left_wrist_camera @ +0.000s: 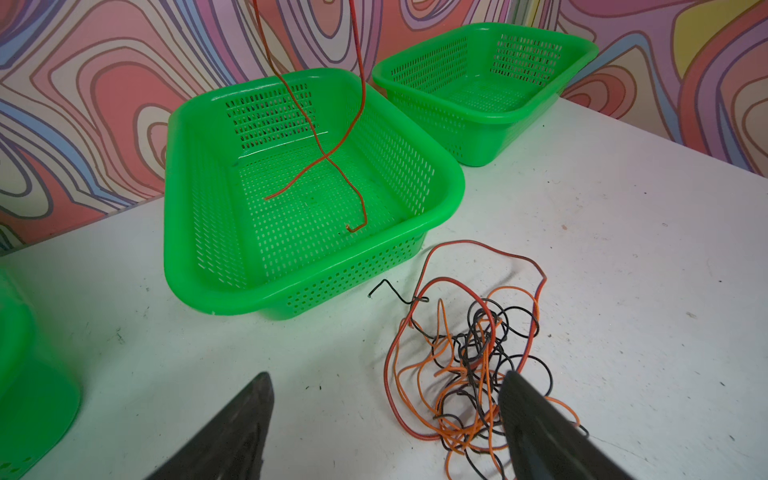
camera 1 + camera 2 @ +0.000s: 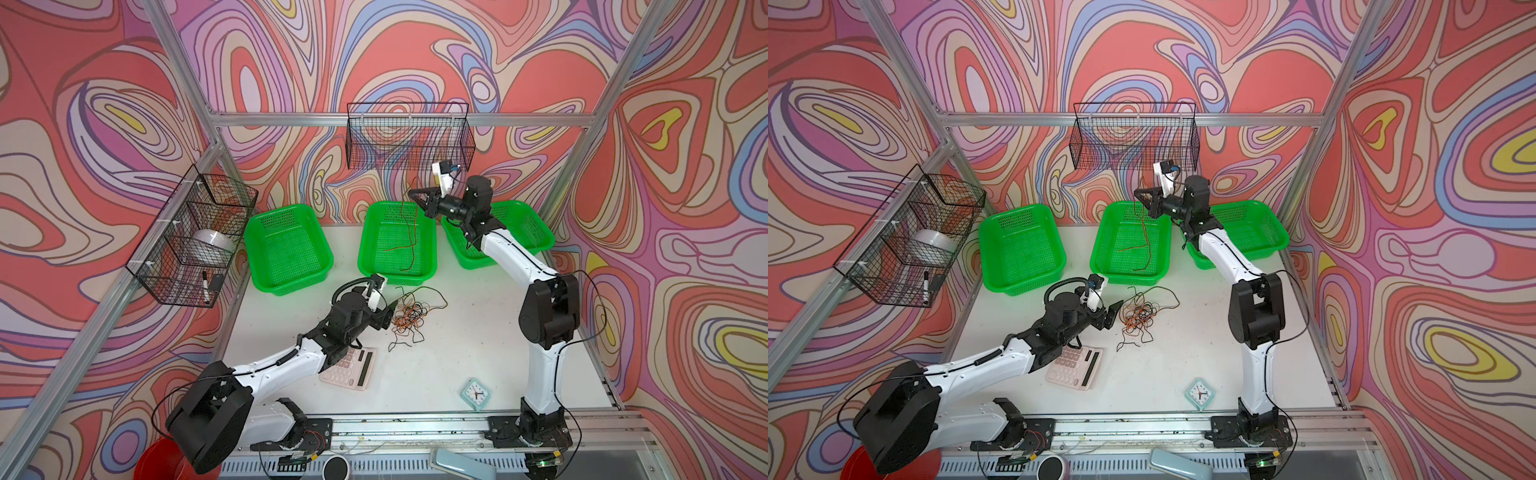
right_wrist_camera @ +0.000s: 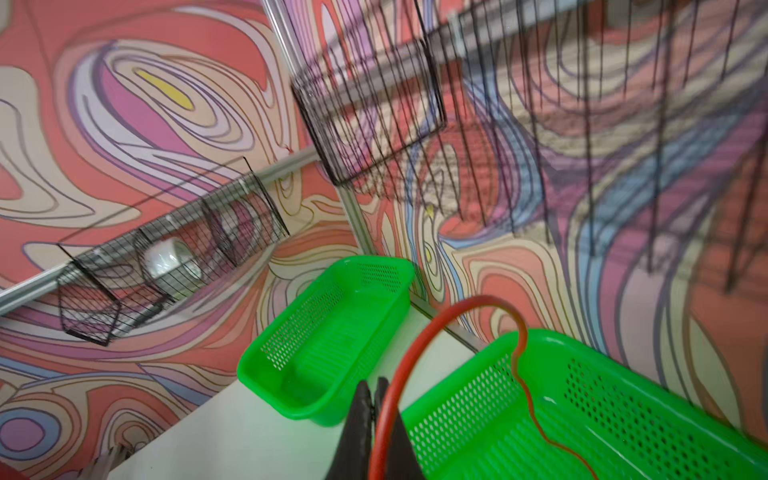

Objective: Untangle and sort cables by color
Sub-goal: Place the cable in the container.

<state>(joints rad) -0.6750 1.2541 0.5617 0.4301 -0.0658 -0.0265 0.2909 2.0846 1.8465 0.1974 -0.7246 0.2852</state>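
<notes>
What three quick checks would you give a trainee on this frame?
1. True or false: the right jaws are shut on a red cable that hangs into the middle basket.
2. Where is the tangle? A in the left basket; B on the table by the open left jaws; C in the wall rack.
3. Name the two things on the table that are neither cables nor baskets.

Key: 1 true. 2 B. 3 the calculator and the clock.
</notes>
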